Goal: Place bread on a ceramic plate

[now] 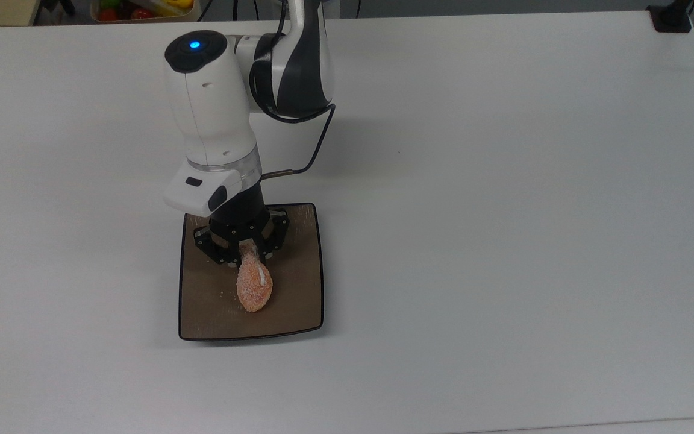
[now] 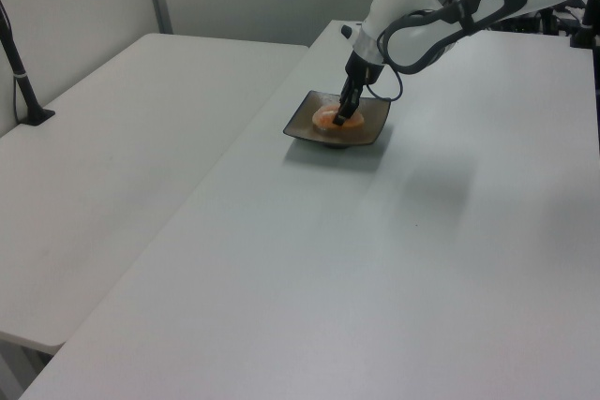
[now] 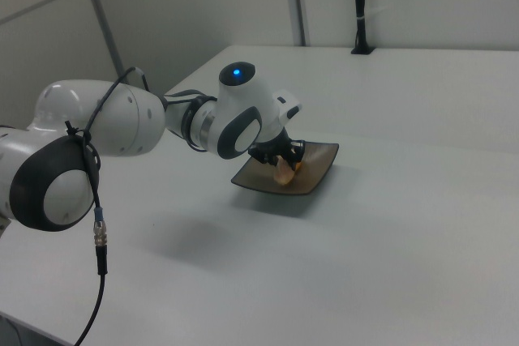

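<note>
- Plate (image 1: 299,313): square, glossy brown, thin black rim. It sits flat on the white counter (image 1: 503,241), toward the top view's left of centre. In the left view the plate (image 2: 373,128) stands near the counter's far left edge.
- Bread (image 1: 254,283): oval, orange-brown, dusted with pale crumbs, a thin white stripe near its upper end. It lies within the plate's outline, roughly central, its long axis running up and down in the top view. In the left view the bread (image 2: 327,119) shows as an orange patch inside the plate; in the right view the bread (image 3: 284,169) shows pale orange below the black fingers.
- Whether the bread's underside touches the plate surface cannot be told.
- Gripper (image 1: 247,255): black, pointing down over the plate's upper half in the top view. The jaws are opening around the bread's narrow upper end, one finger on each side.
- Gripper in the left view (image 2: 345,119): low over the plate, at the bread.
- Arm (image 1: 211,114): white housing with a blue light on top; a black cable loops from the wrist toward the top view's right.
- Counter surface around the plate is plain white; a second white counter (image 2: 112,138) adjoins it on the left view's left.
</note>
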Controlling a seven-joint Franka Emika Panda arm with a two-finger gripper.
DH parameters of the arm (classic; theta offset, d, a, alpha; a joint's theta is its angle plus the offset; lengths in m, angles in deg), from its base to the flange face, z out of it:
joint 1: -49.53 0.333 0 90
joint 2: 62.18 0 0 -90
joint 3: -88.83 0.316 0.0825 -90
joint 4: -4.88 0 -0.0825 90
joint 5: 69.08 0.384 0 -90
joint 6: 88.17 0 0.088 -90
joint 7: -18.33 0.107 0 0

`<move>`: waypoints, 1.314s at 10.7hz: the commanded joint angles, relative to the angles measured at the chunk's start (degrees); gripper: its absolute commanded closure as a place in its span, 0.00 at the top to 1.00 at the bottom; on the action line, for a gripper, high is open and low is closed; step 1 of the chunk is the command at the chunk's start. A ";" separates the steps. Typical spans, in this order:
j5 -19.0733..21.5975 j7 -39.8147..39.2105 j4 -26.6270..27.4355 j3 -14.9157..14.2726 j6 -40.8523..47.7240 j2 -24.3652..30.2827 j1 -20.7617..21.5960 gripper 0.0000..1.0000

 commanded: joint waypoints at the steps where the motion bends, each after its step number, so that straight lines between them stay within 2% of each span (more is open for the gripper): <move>1: 1.21 -0.39 0.16 0.06 -1.50 -0.19 0.16 0.52; 3: 1.30 -0.30 0.16 0.06 -1.50 -0.10 0.07 0.80; 4: 1.21 -0.38 0.16 0.06 -1.50 -0.01 0.16 0.98; 7: 1.12 -0.39 0.25 0.06 -1.24 1.30 0.16 1.00; 9: 1.21 -0.21 0.86 0.06 -0.36 5.07 -0.01 1.00; 14: 0.43 9.61 1.04 -1.51 21.73 18.86 -1.59 1.00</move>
